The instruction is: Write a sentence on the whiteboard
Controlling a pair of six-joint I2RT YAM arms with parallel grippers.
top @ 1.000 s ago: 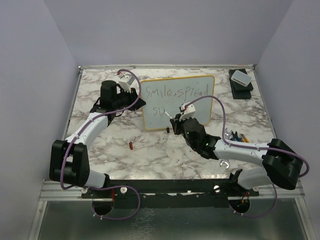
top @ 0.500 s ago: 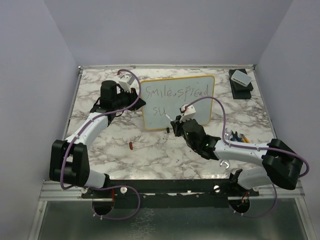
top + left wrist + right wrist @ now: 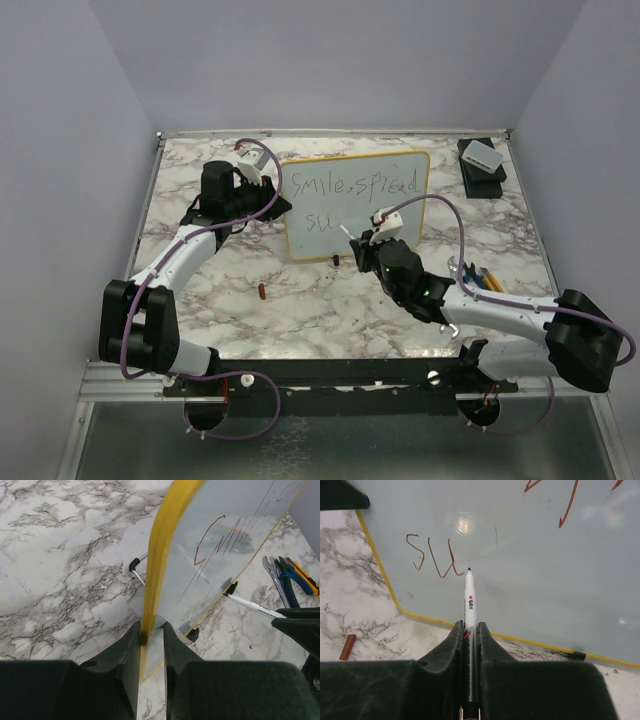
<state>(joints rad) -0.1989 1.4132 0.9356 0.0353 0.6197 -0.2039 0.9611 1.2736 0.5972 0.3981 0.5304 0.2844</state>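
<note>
The whiteboard (image 3: pixel 398 214) stands upright on the marble table, with a yellow rim and small black feet. The sentence (image 3: pixel 352 184) reads "Smile, spread" on the top line, with "su" (image 3: pixel 317 222) below. My left gripper (image 3: pixel 281 206) is shut on the board's left rim (image 3: pixel 156 555). My right gripper (image 3: pixel 363 246) is shut on a white marker (image 3: pixel 470 600). The marker's tip sits at the board face just right of the "su" (image 3: pixel 431 556). I cannot tell whether the tip touches the board.
A red marker cap (image 3: pixel 262 291) lies on the table in front of the board, and also shows in the right wrist view (image 3: pixel 347 647). A small white box on a black base (image 3: pixel 483 158) sits at the back right. Pliers and a wrench (image 3: pixel 292 573) lie to the right.
My right gripper and marker have shifted a little to the right along the second line, and the right arm's elbow has swung right. The left arm has not moved.
</note>
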